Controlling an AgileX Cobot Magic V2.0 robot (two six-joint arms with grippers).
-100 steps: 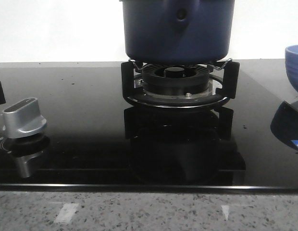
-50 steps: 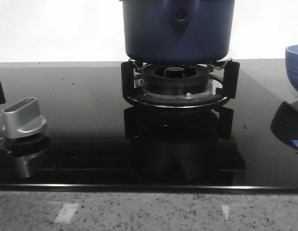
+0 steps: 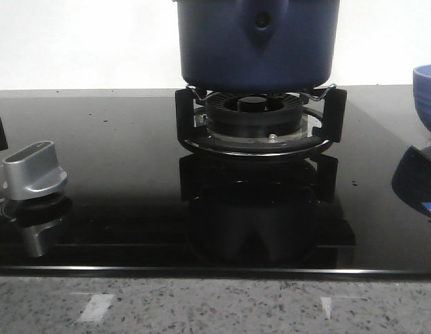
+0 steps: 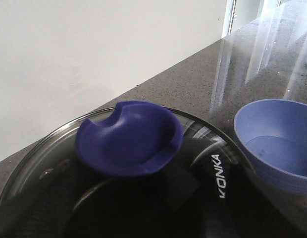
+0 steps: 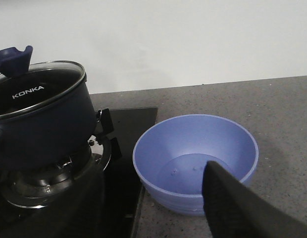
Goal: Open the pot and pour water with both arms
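Note:
The dark navy pot (image 3: 257, 42) stands on the gas burner (image 3: 254, 122) at the back centre. The right wrist view shows its glass lid on, marked KONKA (image 5: 39, 129), with the blue lid knob (image 5: 12, 58) on top. In the left wrist view the lid knob (image 4: 128, 136) fills the middle above the glass lid (image 4: 39, 148). My left gripper (image 4: 114, 198) hovers just in front of the knob, with its dark fingers apart and nothing between them. My right gripper (image 5: 153, 218) is open and empty, low over the counter beside the light blue bowl (image 5: 193, 148). Neither gripper shows in the front view.
The light blue bowl (image 3: 427, 94) sits on the grey counter to the right of the black glass hob (image 3: 118, 174). A silver stove knob (image 3: 33, 170) stands at the hob's left. The speckled counter edge (image 3: 215, 303) runs along the front. A white wall is behind.

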